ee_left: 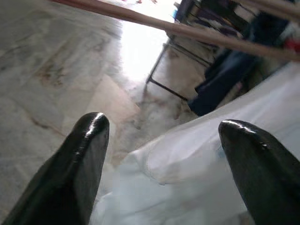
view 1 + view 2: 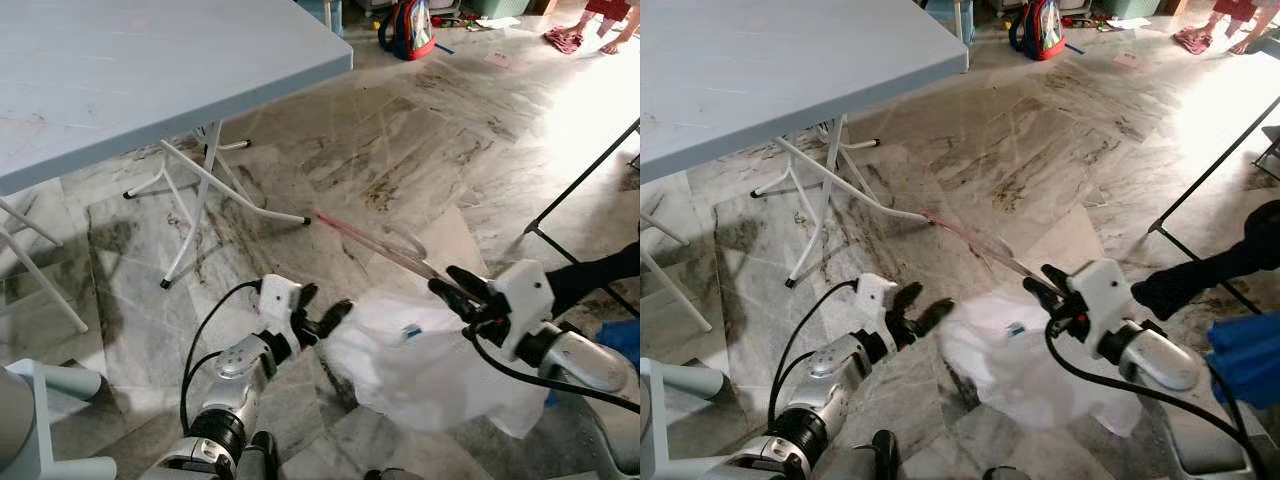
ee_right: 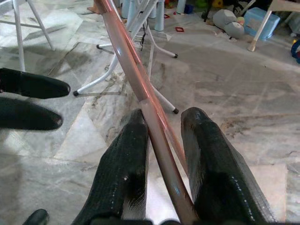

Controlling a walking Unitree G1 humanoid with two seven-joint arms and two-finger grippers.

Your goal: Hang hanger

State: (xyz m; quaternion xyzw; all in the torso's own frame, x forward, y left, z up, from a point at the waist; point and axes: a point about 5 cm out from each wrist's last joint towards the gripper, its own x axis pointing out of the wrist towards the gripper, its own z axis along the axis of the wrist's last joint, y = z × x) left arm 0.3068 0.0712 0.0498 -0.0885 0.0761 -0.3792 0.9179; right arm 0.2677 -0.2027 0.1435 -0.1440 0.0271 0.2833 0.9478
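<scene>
My right gripper (image 2: 455,293) is shut on a pink see-through hanger (image 2: 375,243), whose bar slants away toward the table leg. In the right wrist view the hanger bar (image 3: 140,89) runs between both black fingers (image 3: 126,159). A white garment (image 2: 420,365) hangs from the hanger, bunched low over the floor between my arms. My left gripper (image 2: 322,312) is open just left of the garment's edge, its fingertips close to the cloth. In the left wrist view the white cloth (image 1: 211,154) lies ahead of the spread fingers (image 1: 89,140), and the hanger bar (image 1: 187,32) crosses beyond.
A grey folding table (image 2: 150,70) on white legs (image 2: 200,190) stands at the left. Black rack legs (image 2: 580,190) cross the floor at the right, beside a dark item (image 2: 600,275) and a blue one (image 2: 620,340). A backpack (image 2: 410,28) and a person's feet (image 2: 610,40) are far back.
</scene>
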